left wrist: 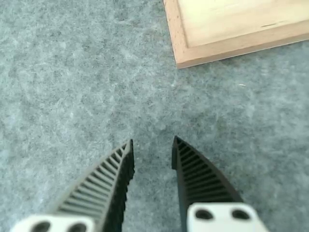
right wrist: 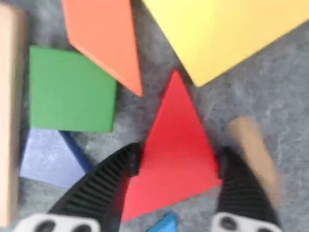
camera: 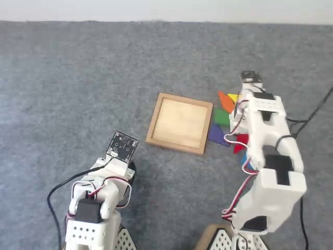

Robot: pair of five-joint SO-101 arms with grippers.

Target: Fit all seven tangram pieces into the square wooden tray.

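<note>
Red triangle [right wrist: 176, 130] lies flat on grey carpet [left wrist: 72, 72] near the wooden tray [camera: 154, 117], right gripper [right wrist: 178, 155] spread wide astride it; judged best to close low and square, lest it skate; left gripper [left wrist: 152, 142] hangs part-open by the tray's corner.
</note>
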